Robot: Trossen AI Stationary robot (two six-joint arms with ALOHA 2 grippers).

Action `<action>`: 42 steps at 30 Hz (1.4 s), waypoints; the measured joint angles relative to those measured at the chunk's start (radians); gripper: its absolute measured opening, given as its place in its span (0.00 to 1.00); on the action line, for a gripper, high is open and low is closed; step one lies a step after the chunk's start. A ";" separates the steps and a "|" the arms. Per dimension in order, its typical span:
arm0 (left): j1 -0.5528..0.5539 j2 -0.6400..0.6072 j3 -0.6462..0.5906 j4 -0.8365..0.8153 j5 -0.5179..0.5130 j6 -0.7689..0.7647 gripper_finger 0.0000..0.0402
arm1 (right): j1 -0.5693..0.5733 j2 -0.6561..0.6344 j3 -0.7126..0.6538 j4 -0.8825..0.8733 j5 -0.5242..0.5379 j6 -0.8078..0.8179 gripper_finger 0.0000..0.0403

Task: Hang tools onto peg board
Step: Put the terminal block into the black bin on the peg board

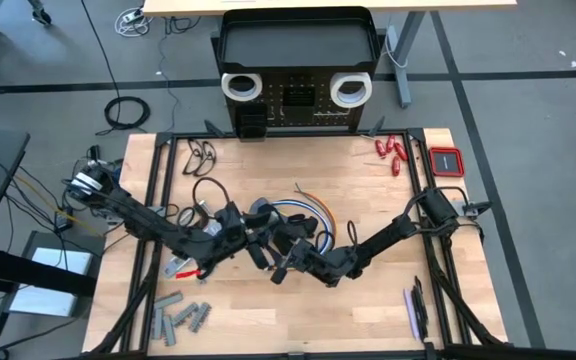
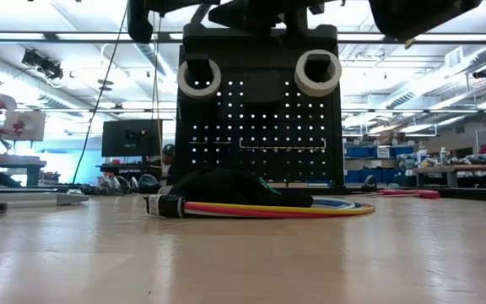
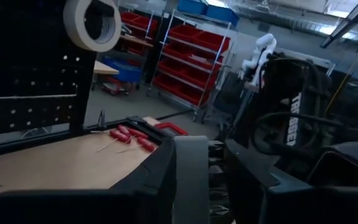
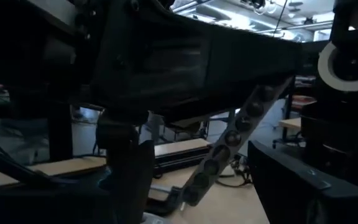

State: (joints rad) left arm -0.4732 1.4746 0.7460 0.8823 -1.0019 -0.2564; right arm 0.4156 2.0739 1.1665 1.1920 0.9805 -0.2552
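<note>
Two dark arms reach inward over the wooden table [image 1: 368, 190] and meet near its centre. Left arm: base at the left edge, links stretched low toward the middle, ending at the left gripper [image 1: 258, 248]. Right arm: base at the right edge, elbow raised, forearm angled down and to the left, ending at the right gripper [image 1: 286, 262]. Both grippers lie close together, just beside a bundle of coloured cables [image 1: 308, 212] that rests flat on the table in front of the peg board. Both grippers' fingers are partly apart; the wrist views show dark housings at close range.

The peg board [image 1: 296, 100] stands upright at the far edge of the table, centred, with its black tray top [image 1: 296, 45] above. Two white tape rolls hang on it: one at upper left [image 1: 240, 87], one at upper right [image 1: 350, 90].

Tools on the table:
- Small red-handled tools [image 1: 392, 153], far right corner, near the board.
- Red case [image 1: 446, 161], just right of these, at the table edge.
- Grey metal pieces [image 1: 181, 318], near left corner.
- Purple-handled tool [image 1: 413, 312], near right edge.
- Black wire loops [image 1: 201, 153], far left.
- Red-tipped item [image 1: 186, 270], beneath the left arm, partly hidden.
</note>
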 joint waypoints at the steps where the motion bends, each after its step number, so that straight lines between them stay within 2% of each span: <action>1: 0.000 0.000 0.000 0.008 0.001 0.010 0.29 | 0.000 0.000 0.000 -0.006 -0.002 0.012 0.61; 8: 0.000 0.000 0.000 0.044 0.071 0.013 0.29 | -0.001 0.000 0.000 -0.035 0.009 0.043 0.42; 14: -0.004 0.000 0.000 0.043 0.065 0.010 0.29 | 0.000 0.000 0.000 -0.039 0.030 0.045 0.22; 18: -0.008 -0.001 0.002 0.040 0.077 0.038 0.29 | 0.001 0.000 0.000 -0.036 0.081 0.041 0.12; 24: -0.022 -0.007 0.002 0.042 0.072 0.197 0.29 | 0.024 -0.009 0.000 -0.053 0.142 -0.004 0.12; 29: -0.070 -0.094 0.002 0.036 -0.029 0.408 0.29 | 0.052 -0.061 0.000 -0.083 0.202 -0.081 0.12; 33: -0.128 -0.177 0.002 -0.039 -0.142 0.531 0.29 | 0.065 -0.129 0.001 -0.180 0.287 -0.176 0.12; 37: -0.173 -0.236 0.002 -0.238 -0.262 0.510 0.29 | 0.046 -0.220 0.016 -0.348 0.390 -0.297 0.12; 42: -0.184 -0.238 0.002 -0.458 -0.277 0.335 0.29 | -0.039 -0.292 0.093 -0.513 0.510 -0.612 0.12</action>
State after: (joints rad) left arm -0.6575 1.2363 0.7475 0.4238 -1.2793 0.0789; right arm 0.3770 1.7818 1.2597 0.6788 1.4903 -0.8669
